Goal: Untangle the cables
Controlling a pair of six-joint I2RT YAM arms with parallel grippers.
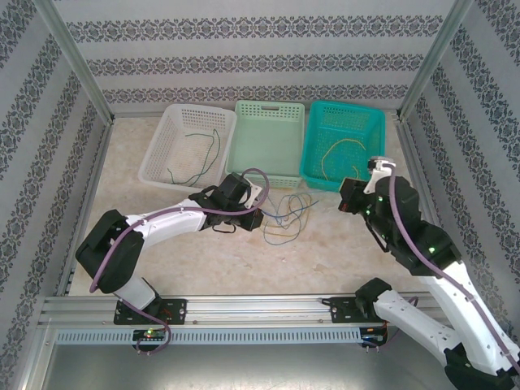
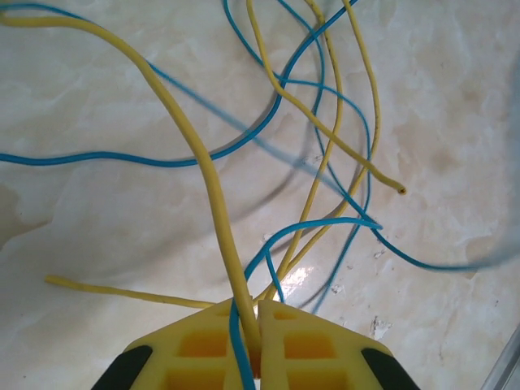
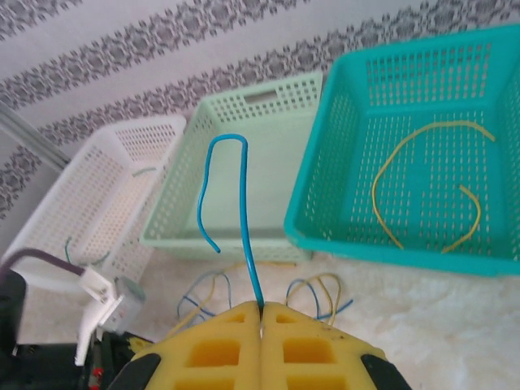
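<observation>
blue cable (image 3: 251,219) clenched in right gripper (image 3: 262,309); left gripper (image 2: 258,313) clamps yellow cable (image 2: 193,138). sorting step; likely next: release blue into green basket (image 3: 280,146) ahead.

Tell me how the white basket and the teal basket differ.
The white basket stands left of the pale green basket, while the teal basket stands right of it. The white basket holds a thin green cable; the teal basket holds a yellow cable. One is white, the other a strong teal. Both are perforated, open-topped plastic baskets in the same row.
</observation>
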